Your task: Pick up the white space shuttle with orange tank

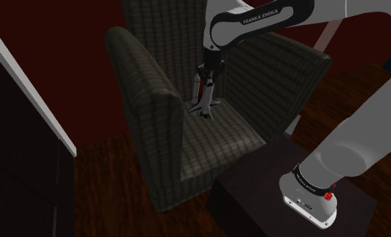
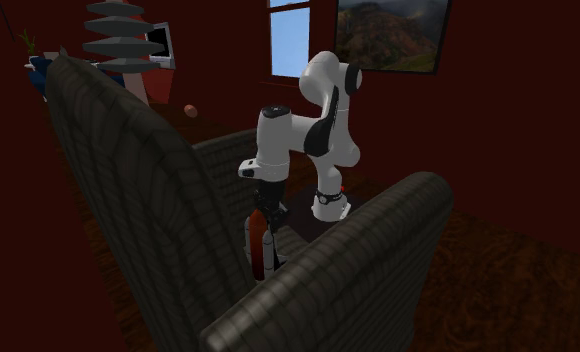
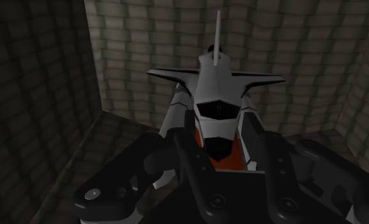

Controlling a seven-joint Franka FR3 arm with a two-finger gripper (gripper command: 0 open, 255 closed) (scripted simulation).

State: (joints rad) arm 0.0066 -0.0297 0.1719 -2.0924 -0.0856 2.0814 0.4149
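The white space shuttle point(image 1: 204, 97) stands nose up over the seat of a dark checked armchair point(image 1: 154, 101). My gripper point(image 1: 208, 73) comes down from above and is shut on its upper end. In the wrist view the black fingers point(image 3: 184, 153) clasp the model on both sides, white wings point(image 3: 215, 79) spread beyond them and the orange tank point(image 3: 237, 153) shows between them. In the second exterior view the gripper point(image 2: 271, 208) holds the shuttle point(image 2: 268, 245) upright, its orange tank point(image 2: 253, 235) towards the chair back. I cannot tell whether its tail touches the seat.
The armchair's tall back point(image 2: 128, 190) and armrest point(image 2: 348, 270) close in around the gripper. A dark stand point(image 1: 255, 195) carries the arm's base point(image 1: 312, 192). A white door frame point(image 1: 32, 87) is at the shoulder view's left. A window point(image 2: 288, 35) and a painting point(image 2: 393, 30) hang on the red wall.
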